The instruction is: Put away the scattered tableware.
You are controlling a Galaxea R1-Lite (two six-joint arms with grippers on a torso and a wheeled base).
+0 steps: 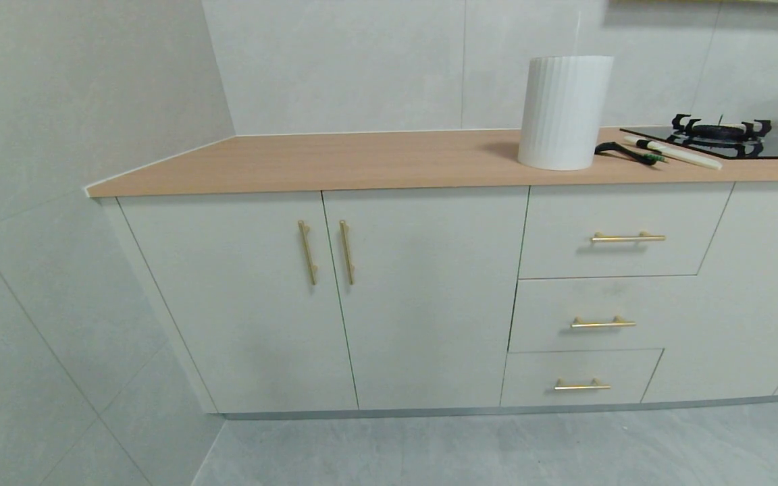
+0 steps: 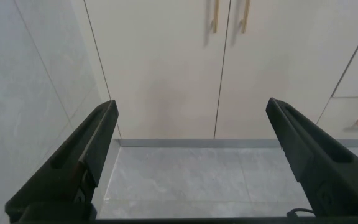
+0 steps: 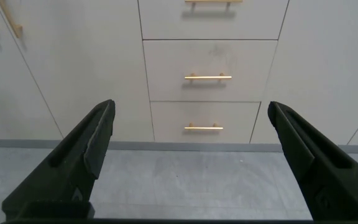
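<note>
On the wooden countertop [image 1: 335,162] a tall white ribbed container [image 1: 563,112] stands at the right. Beside it lie a black-and-green utensil [image 1: 629,153] and a pale cream stick-like utensil [image 1: 676,152], close to the stove edge. My left gripper [image 2: 191,118] is open and empty, held low over the grey floor, facing the double cabinet doors. My right gripper [image 3: 191,118] is open and empty too, low in front of the stack of drawers [image 3: 207,71].
A black gas stove [image 1: 733,135] with pan supports sits at the far right of the counter. Below are two cabinet doors [image 1: 325,297] with brass handles and three drawers [image 1: 605,317]. A tiled wall closes the left side.
</note>
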